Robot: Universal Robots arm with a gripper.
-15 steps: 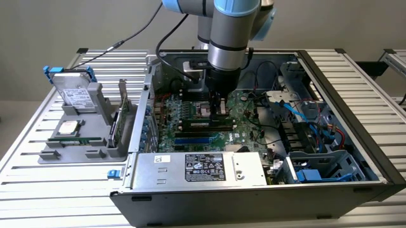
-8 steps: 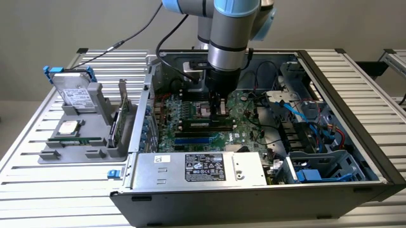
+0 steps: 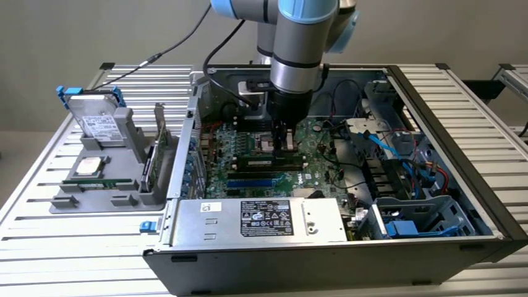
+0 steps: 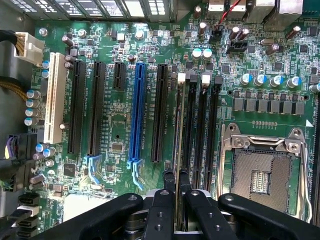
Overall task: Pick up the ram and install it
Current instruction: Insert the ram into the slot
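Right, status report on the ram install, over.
Gripper shut on ram. Ram edge-on, lined up along the memory slots, beside the processor socket. No obstruction seen.

Arm hangs near-vertical, wrist straight, tool pointing down. Gripper jaws drawn close and parallel. Fingers pinch the ram edge-on between them, the stick running out beyond the tips.

- The ram: thin stick, seen edge-on, upright on its long edge.
- Aligned along a black motherboard slot, pinched inside the gripper.
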